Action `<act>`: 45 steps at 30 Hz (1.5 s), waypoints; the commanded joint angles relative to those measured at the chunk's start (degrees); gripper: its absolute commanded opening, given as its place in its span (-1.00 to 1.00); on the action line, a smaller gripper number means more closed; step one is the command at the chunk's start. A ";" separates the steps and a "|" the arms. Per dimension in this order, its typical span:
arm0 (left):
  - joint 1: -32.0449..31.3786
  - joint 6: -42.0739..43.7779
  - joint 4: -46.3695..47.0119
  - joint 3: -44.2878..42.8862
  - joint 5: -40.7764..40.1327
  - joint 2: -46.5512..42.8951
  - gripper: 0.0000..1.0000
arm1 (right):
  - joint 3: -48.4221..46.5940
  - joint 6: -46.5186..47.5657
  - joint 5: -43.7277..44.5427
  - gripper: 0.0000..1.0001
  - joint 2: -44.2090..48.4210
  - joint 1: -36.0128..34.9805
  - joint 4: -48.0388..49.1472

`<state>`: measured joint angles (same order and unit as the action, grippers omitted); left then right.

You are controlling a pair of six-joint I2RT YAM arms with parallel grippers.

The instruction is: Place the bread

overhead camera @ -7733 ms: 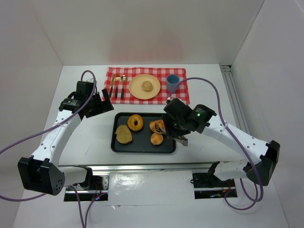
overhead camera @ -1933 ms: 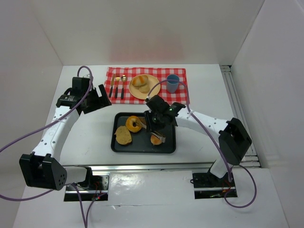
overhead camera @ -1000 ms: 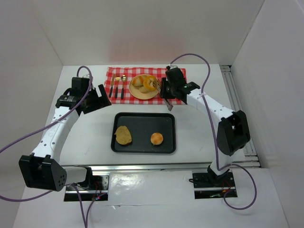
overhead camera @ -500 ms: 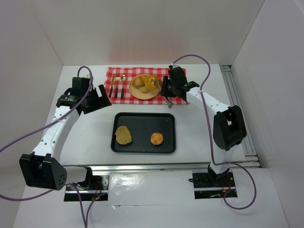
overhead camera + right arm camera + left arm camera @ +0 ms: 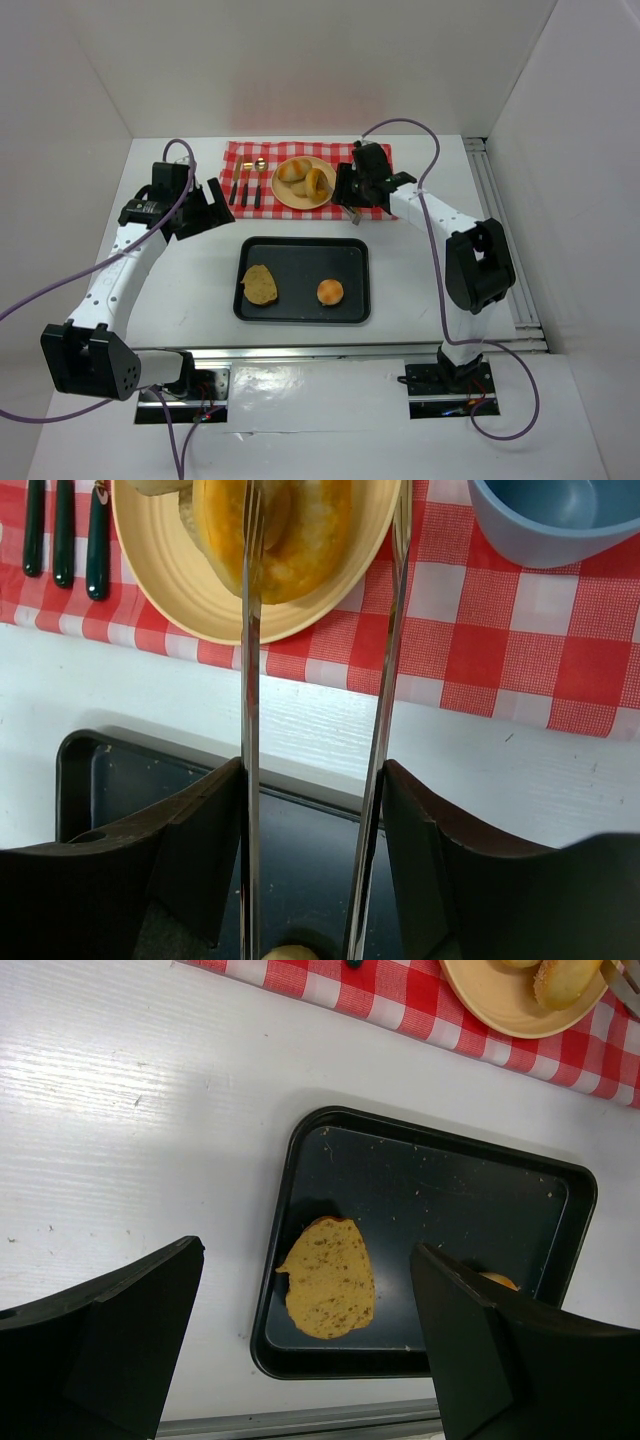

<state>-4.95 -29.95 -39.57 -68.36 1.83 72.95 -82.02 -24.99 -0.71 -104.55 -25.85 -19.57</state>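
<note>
A golden ring-shaped bread lies on the yellow plate beside a paler roll. My right gripper hovers at the plate's right edge and carries long metal tongs. In the right wrist view the tong blades stand apart over the ring bread. One blade crosses above it, the other hangs over the plate rim. The right gripper is open. My left gripper waits left of the black tray, open and holding nothing.
A flat brown bread slice and a small round bun lie in the tray. A blue cup stands right of the plate on the red checked cloth. Cutlery lies left of the plate.
The right arm carried the ring bread from the tray to the plate. The tongs have stayed apart since half a second ago and the bread has tipped down onto the plate. The left arm stayed still.
</note>
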 commanded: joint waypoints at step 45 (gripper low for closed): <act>0.29 2.45 -2.00 -6.88 3.01 2.19 0.95 | 9.87 0.91 31.57 0.75 -2.75 19.07 18.79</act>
<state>-4.95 -28.60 -40.56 -72.95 3.99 74.83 -67.24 -23.35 30.33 -106.15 -8.21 -6.26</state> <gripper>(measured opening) 0.977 0.825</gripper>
